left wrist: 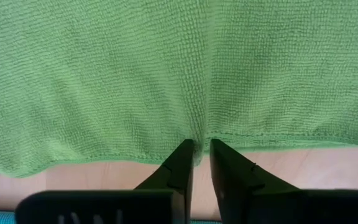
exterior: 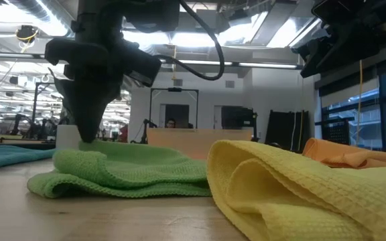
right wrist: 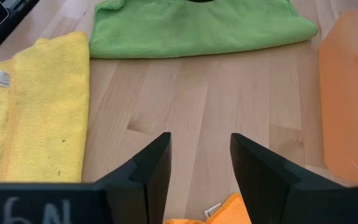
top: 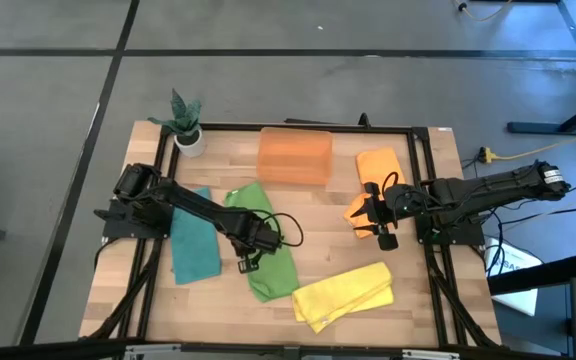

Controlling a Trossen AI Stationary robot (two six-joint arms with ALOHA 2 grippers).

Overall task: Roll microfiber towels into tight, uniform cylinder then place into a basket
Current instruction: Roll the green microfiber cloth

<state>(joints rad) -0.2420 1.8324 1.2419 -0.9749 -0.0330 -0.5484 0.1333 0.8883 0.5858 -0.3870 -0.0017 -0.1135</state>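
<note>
Teal towel [top: 194, 248]: flat on the table [top: 368, 310], at the left, just beside the green towel.
Left end effector [top: 247, 262]: down at the green towel's [top: 268, 262] left edge, fingers [left wrist: 178, 174] nearly together with a fold of that edge between their tips.
Plant pot [top: 188, 140]: far left corner.
Basket [top: 294, 155]: far middle of the table, apart from the towels.
Yellow towel [top: 345, 294]: folded, near edge, right of the green one.
Right end effector [top: 380, 222]: fingers spread, holding nothing, above an orange towel [top: 380, 165] at the right.
</note>
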